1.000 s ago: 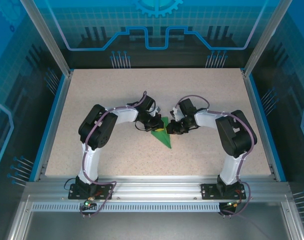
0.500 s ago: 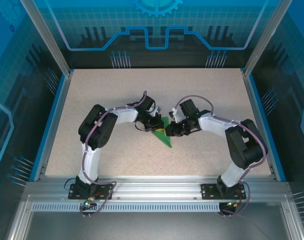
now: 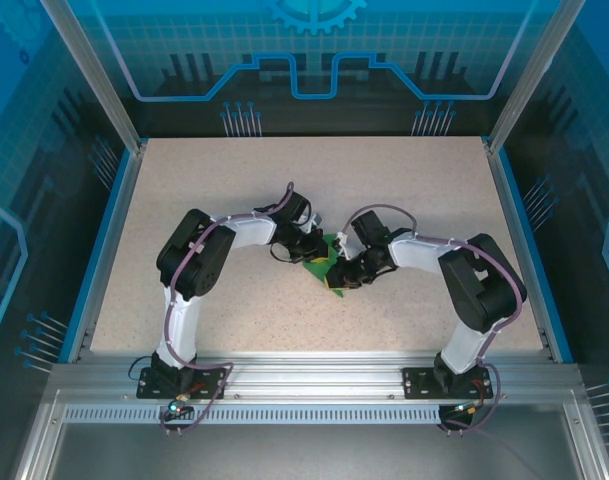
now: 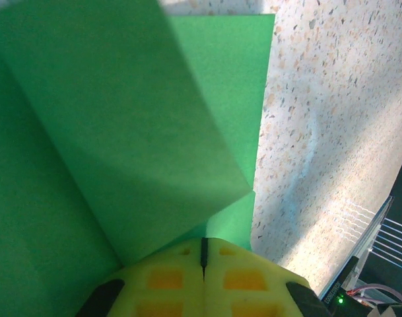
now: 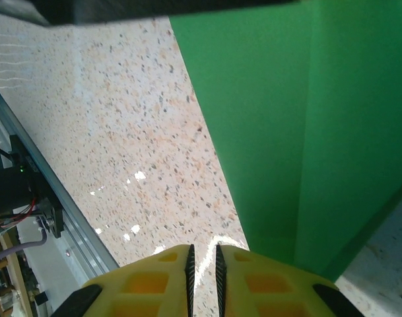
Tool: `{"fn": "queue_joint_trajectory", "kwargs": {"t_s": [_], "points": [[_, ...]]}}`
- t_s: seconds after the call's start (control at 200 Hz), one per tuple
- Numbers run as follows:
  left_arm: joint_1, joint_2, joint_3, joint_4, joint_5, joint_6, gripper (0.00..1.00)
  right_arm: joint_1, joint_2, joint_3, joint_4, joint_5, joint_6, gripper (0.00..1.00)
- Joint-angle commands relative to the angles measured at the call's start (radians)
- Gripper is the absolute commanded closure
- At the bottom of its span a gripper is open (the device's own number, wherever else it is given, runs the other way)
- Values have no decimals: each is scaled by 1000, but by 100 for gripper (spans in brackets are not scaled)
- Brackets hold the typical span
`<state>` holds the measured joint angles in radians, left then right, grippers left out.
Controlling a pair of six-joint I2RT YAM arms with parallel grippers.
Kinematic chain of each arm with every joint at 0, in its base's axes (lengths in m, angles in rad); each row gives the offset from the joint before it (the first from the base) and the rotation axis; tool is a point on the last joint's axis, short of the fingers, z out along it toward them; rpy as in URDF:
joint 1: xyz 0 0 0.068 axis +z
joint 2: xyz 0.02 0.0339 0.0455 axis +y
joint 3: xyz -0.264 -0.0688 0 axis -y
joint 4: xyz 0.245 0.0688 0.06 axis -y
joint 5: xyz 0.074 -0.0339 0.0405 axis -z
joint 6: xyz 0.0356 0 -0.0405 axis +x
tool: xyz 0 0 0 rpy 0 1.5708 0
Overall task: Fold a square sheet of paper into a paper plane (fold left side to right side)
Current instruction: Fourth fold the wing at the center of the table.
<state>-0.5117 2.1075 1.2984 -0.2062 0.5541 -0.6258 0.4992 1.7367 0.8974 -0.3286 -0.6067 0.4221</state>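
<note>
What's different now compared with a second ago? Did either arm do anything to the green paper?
The right gripper slid toward the near edge and a little leftward, along the square sheet of paper to its near tip. Nothing was visibly grabbed or released. The left gripper stayed put at the paper, jaws shut, and the paper lies where it did.
</note>
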Motion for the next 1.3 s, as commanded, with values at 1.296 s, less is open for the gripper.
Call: {"fn": "queue_joint_trajectory", "kwargs": {"t_s": [1.296], "points": [[-3, 19, -38, -75, -53, 11, 100, -21, 18, 69, -12, 47, 40, 93]]}}
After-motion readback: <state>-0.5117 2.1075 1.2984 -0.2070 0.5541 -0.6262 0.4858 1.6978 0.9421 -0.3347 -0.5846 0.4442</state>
